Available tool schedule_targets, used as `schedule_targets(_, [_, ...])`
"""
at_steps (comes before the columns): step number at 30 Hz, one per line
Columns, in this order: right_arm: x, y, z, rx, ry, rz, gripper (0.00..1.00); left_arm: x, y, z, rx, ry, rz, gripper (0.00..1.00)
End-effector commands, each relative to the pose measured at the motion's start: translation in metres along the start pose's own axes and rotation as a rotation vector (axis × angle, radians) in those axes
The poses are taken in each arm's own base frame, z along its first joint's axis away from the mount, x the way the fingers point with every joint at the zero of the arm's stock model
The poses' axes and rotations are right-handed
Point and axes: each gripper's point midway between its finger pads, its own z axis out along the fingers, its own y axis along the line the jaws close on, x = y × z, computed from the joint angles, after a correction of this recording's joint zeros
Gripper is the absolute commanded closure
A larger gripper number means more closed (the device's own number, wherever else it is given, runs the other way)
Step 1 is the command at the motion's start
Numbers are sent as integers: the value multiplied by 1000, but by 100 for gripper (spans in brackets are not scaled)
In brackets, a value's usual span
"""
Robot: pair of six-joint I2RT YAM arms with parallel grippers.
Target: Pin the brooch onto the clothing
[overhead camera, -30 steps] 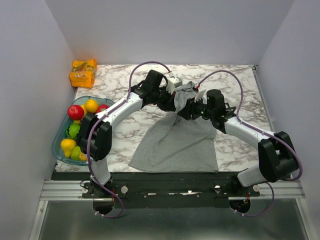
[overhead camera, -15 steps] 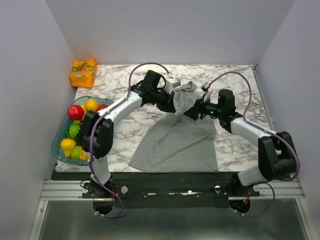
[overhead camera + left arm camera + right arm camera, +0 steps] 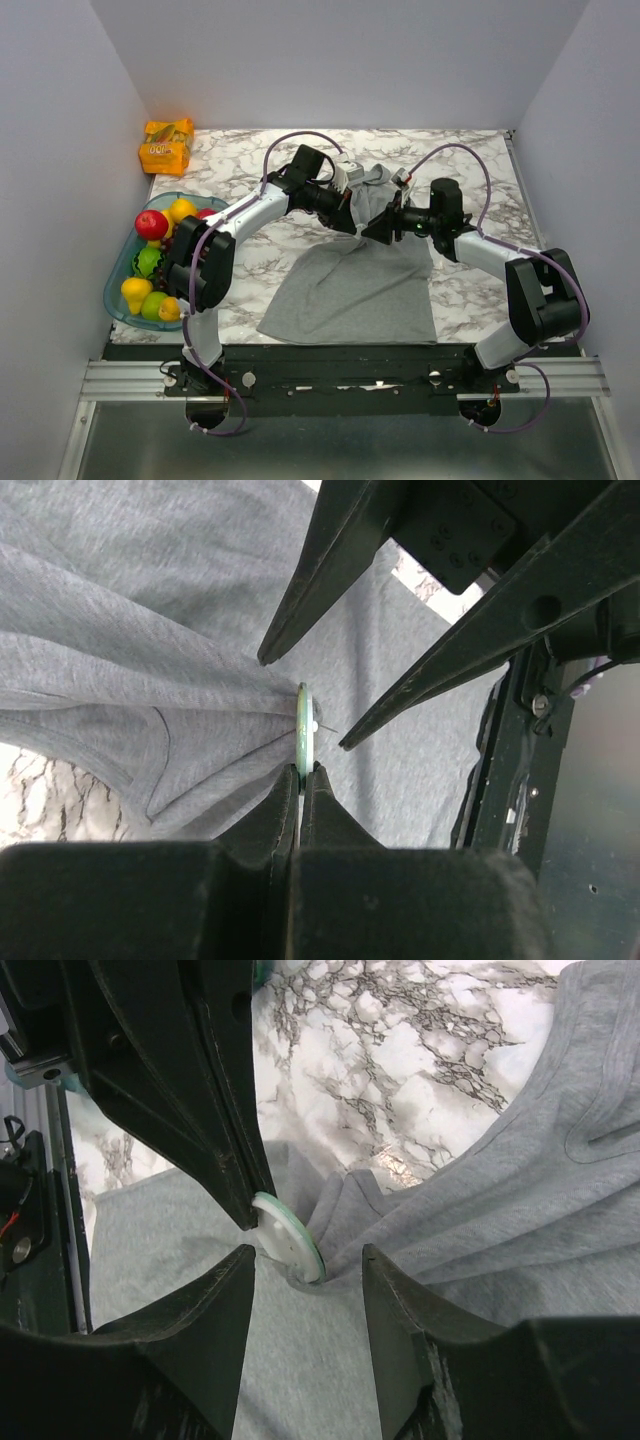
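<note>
Brooch (image 3: 304,730) edge-on — front unseen, clothing (image 3: 150,630) bunched

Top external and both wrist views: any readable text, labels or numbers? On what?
Orange package: printed lettering, too blurred to read.
Brooch, grey tank top: no text visible.
Nothing else legible in any view.

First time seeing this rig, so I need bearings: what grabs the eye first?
Mid-table, over the bunched grey tank top, the left claw is shut on the brooch by its edge while the right claw stands open around it. At the left edge, a bowl of bright fruit stands out, with an orange packet beyond it.
</note>
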Motion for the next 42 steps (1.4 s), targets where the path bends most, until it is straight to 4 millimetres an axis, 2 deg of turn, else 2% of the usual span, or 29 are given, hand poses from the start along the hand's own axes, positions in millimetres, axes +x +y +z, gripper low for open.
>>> schedule_targets(1, [-7,4,5,-54,-11,-53,46,-14,-9,-2,58,-32,8,100])
schedule_targets(11, [-2,21,-7,-81,-10,-73,42,-15,-1,-6,39,-40,-9,100])
schedule_targets(19, [-3,10,-5,-64,-3,-60,43,-15,-3,-7,58,-43,-9,100])
schedule_targets(28, [-7,2,1,-59,-4,-55,47,-17,-9,-7,89,-51,-10,100])
schedule_targets(42, [-9,2,0,-69,-10,-50,61,-16,-12,-5,103,-47,-13,100])
